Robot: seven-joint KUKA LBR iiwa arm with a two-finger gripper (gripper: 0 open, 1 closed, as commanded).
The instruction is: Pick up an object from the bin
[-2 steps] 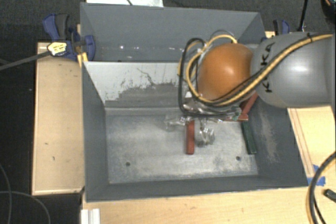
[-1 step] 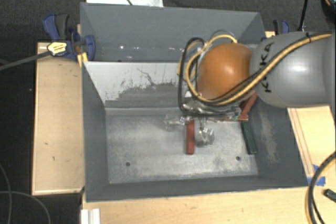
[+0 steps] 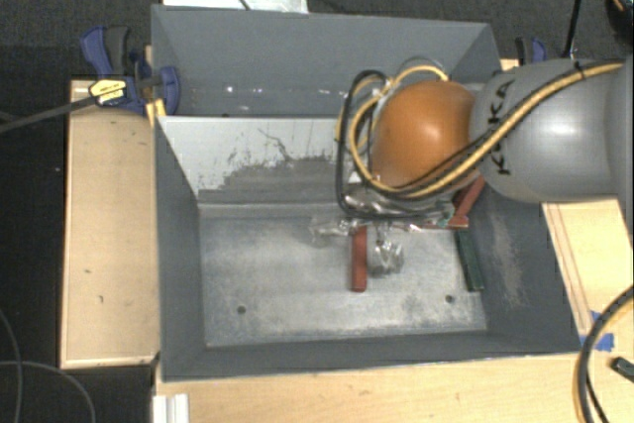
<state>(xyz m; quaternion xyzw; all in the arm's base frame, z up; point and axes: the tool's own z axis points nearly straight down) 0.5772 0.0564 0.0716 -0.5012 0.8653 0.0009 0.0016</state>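
Grey metal walls slope down on all sides of the bin [image 3: 178,243] to a flat, scratched floor, and most of that floor lies bare: the whole left half and the near strip along the front wall are open. The arm [image 3: 565,129] comes in over the right rim. Its orange cover [image 3: 421,129] and looped cables [image 3: 349,139] hang above the far middle of the floor, close to the foot of the far wall. Below the cover the gripper [image 3: 374,245] sits low over the floor, a little right of the middle. A red-brown stick [image 3: 358,272], straight and narrow, lies on the floor running from far to near. Its far end reaches in under the gripper and its near end points toward the front wall, with open room to its left and on its near side. Whether the gripper is open or closed, and whether it touches the stick, cannot be told, since the wrist covers that spot. A dark, thin strip [image 3: 470,264] lies well to the right of the stick, along the foot of the right wall, apart from the gripper.
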